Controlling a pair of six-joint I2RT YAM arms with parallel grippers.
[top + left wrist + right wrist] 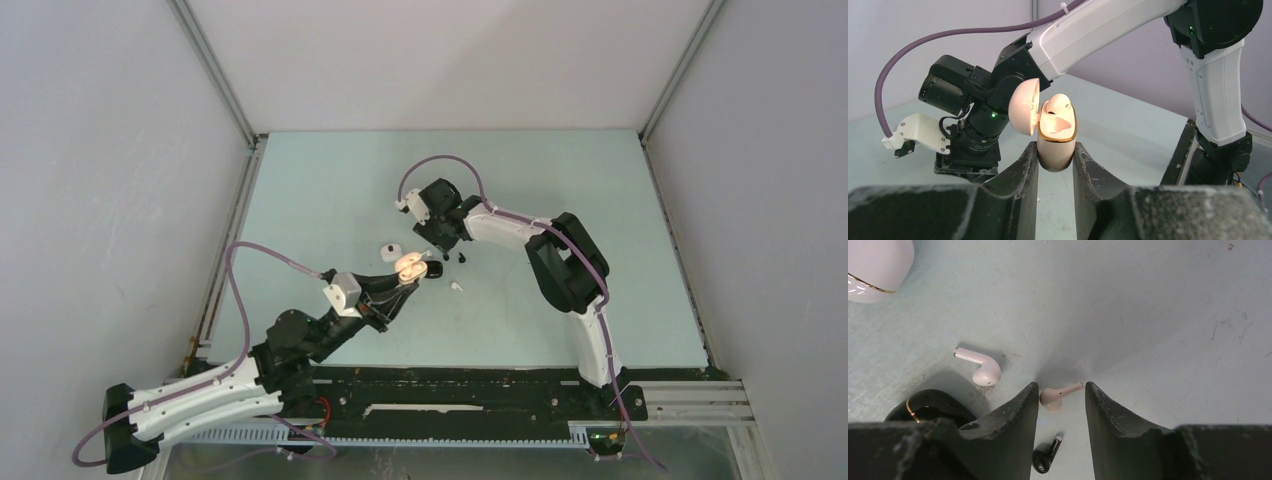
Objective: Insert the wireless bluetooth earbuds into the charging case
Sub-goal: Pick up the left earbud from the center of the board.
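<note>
Pale green tabletop (330,180), boxed in by plain grey walls (100,200), is being viewed from above with both arm bases at 6 o'clock. Near the table centre the charging case (1057,145) is being clamped upright between the fingers of the left gripper (1055,160), which is closed on its lower body. Its lid (1024,106) is standing swung open toward 10 o'clock in the left wrist view, and one pale earbud (1058,105) is being carried seated in the case mouth, just above the gold rim (1058,138). The right arm (1098,30) is being seen behind the case in that view. In the overhead view the right gripper (440,245) is being held low over the table at 1 o'clock of the held case. In its own wrist view the right gripper's jaws are standing apart with nothing clamped. A pink earbud (1053,397) is lying on the surface between them, stem pointing to 3 o'clock, and whether either finger is touching it cannot be told. A white earbud (982,367) is lying at 10 o'clock of the pink one, apart from it. A black earbud (1044,457) is lying at 6 o'clock, also between the fingers. A black case (930,407) is being partly hidden behind the finger at 9 o'clock. A pale case body (878,265) with a gold line is being cropped at the 10 o'clock corner, and whether it is the held case cannot be told.
</note>
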